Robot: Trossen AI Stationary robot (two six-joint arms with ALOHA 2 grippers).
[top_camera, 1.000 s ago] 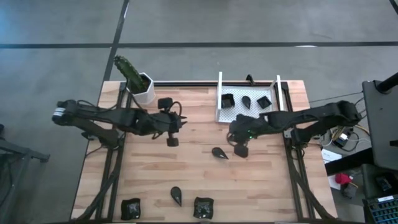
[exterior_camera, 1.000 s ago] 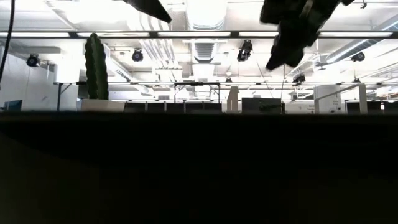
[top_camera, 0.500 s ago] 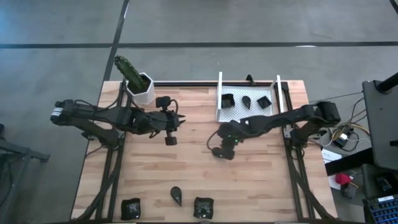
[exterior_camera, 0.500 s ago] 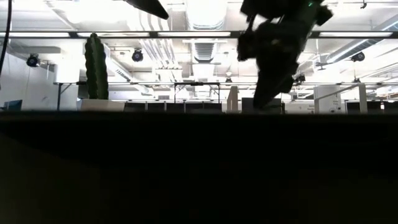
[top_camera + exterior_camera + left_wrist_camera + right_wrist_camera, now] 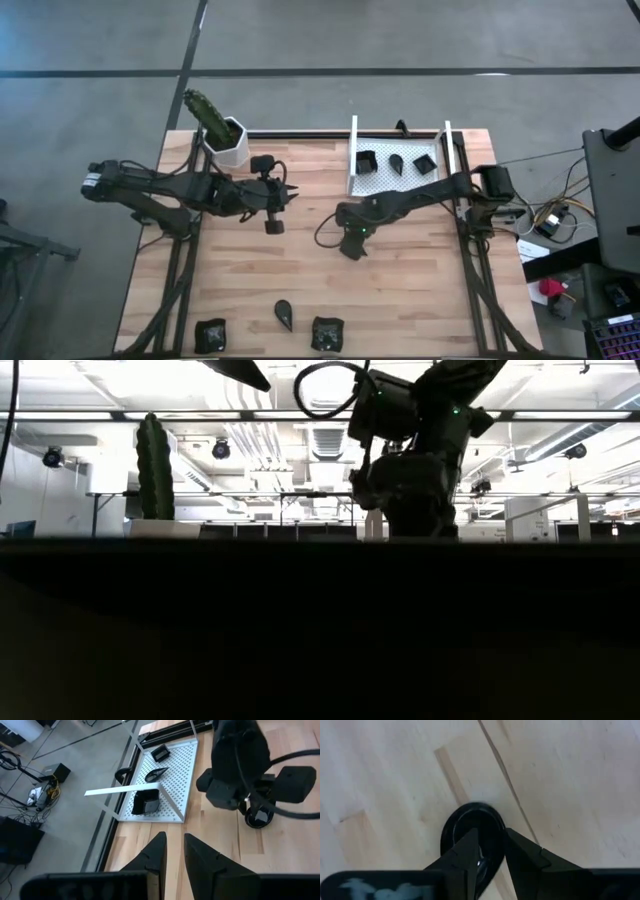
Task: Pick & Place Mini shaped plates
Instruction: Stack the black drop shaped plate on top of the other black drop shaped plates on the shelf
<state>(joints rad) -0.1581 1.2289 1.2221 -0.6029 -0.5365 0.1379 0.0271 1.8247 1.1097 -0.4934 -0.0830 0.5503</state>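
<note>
Since a second ago the right arm has swung from near the tray toward the table's middle, and the right gripper (image 5: 352,244) now stands directly over the small glossy black teardrop plate (image 5: 472,837) it was beside before. In the right wrist view that plate lies flat on the pale butcher-block wooden table (image 5: 420,300), and the two dark fingers straddle its rim, one tip over the dish's hollow and the other outside the edge; the jaws stand slightly apart, not yet pinching. To do this grasp well, it seems wise to lower until the tips nearly meet the wood, keep the rim centred in the gap, and close gently, since so shallow and slick a dish could skid or flip out. Three more dark mini plates already sit on the white perforated metal tray (image 5: 372,186) at the far right of the table, while a teardrop plate (image 5: 285,315) and two square dark plates (image 5: 210,334) wait along the near edge. The left gripper (image 5: 274,225) hovers idle left of centre, its fingers narrowly parted around nothing, near the white hexagonal pot with a green cactus (image 5: 228,140) at the far left corner.
</note>
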